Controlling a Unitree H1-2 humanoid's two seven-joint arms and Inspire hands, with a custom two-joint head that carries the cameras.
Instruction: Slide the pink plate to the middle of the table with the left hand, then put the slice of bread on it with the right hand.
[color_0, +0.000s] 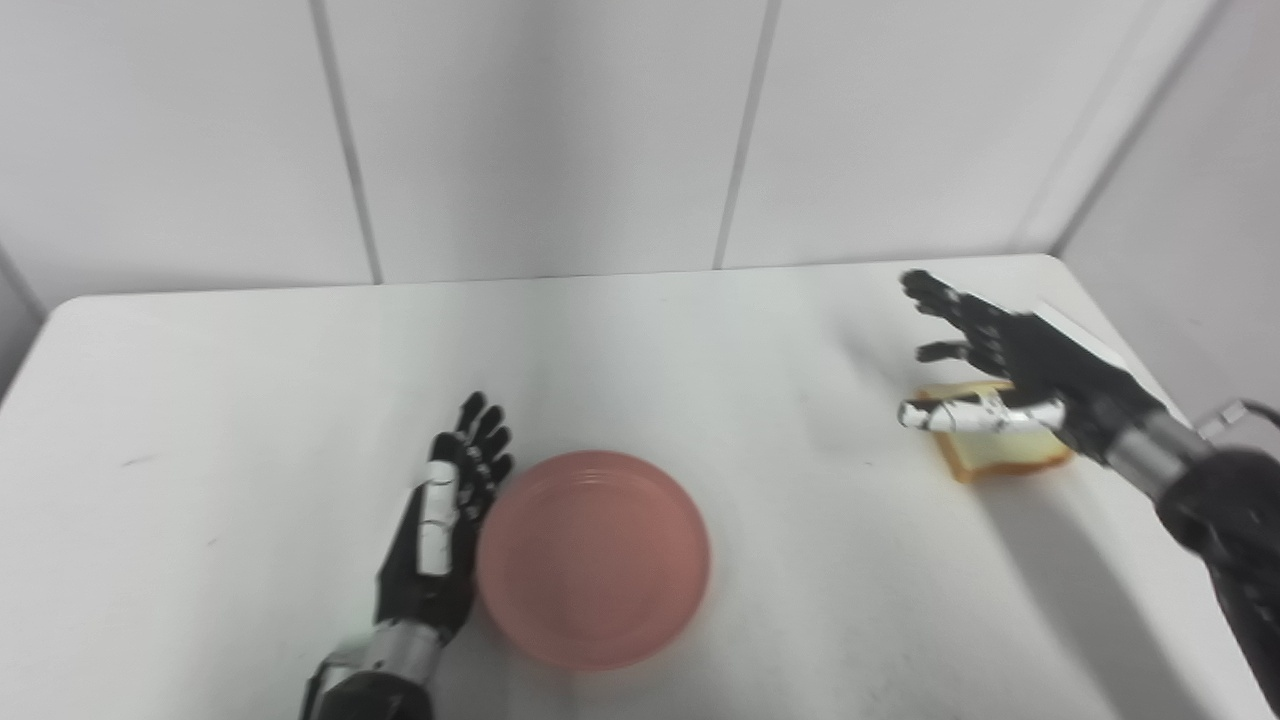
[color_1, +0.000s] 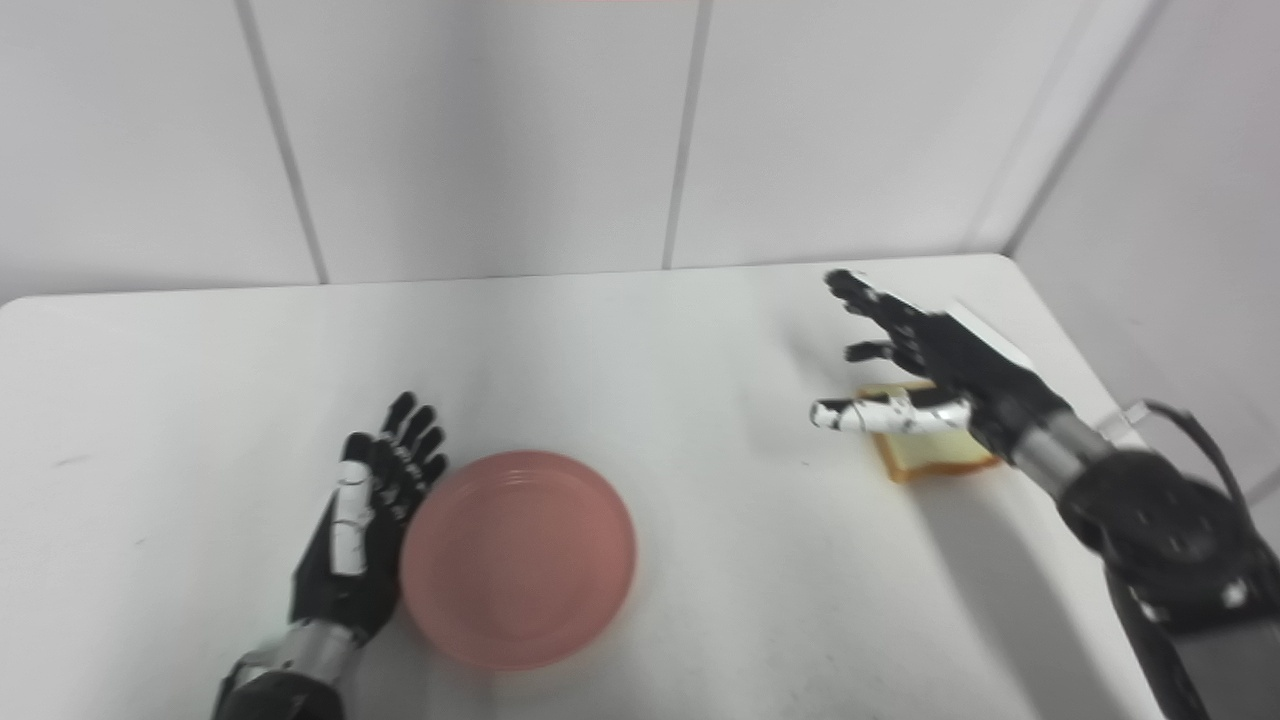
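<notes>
On the tabletop (color_0: 700, 340), the pink plate (color_0: 593, 557) lies against the left hand (color_0: 445, 520), fingers (color_0: 485, 440) straight, holding nothing. The right hand (color_0: 1000, 365) hovers over the bread slice (color_0: 1000, 455), fingers spread.

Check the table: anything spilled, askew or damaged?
Nothing stands out. The pink plate sits flat and empty beside the open left hand; the slice of bread lies flat under the open right hand. No spills visible.
</notes>
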